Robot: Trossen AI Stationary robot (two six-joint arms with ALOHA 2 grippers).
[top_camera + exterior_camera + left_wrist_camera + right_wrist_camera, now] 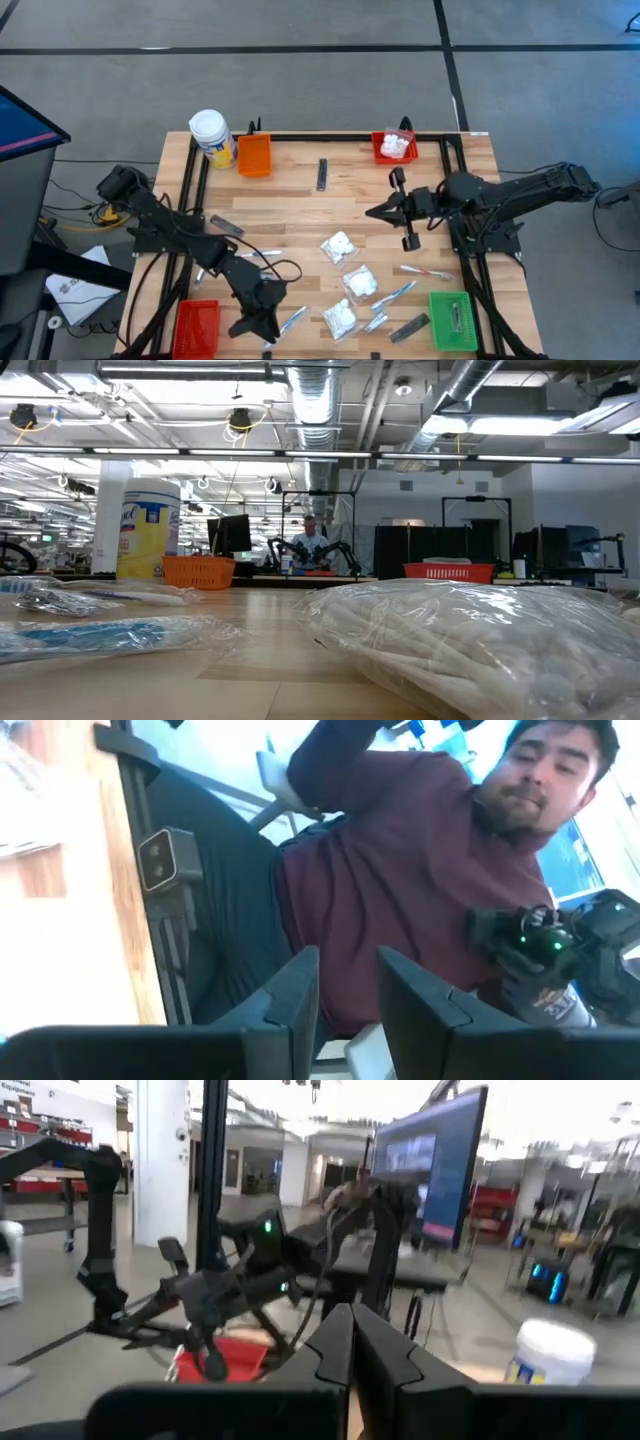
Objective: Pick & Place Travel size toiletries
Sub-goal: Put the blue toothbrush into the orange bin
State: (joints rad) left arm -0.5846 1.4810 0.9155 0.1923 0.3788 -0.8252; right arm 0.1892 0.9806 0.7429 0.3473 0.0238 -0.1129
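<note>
High view: we see the left tool (258, 328) low in the frame, left of centre, near the bench (300, 200) front edge, between the red bin (196, 326) and a slim toothbrush (293, 319). In the left wrist view its fingers (295, 995) stand a little apart with nothing between them, pointing out past the bench edge at a person in a maroon top (400, 880), so we call it part open and empty.

The right tool (372, 212) sits right of centre, fingers pressed together, holding nothing, aimed toward frame left.

Toiletries are scattered over the lower middle and lower right of the bench: white puffy packets (340, 246), more toothbrushes, a dark grey bar (409, 327) by the green bin (452, 320), another bar (321, 174) up top. One packet already lies in the upper red bin (394, 147). Orange bin (253, 155) and yellow jar (211, 136) are at upper left.

Key relation: the toothbrush just right of the left tool is the closest item, long axis running diagonally lower left to upper right. We judge the left arm far nearer to it than the right; the tool would need to turn back onto the bench and set its fingers across that axis.
</note>
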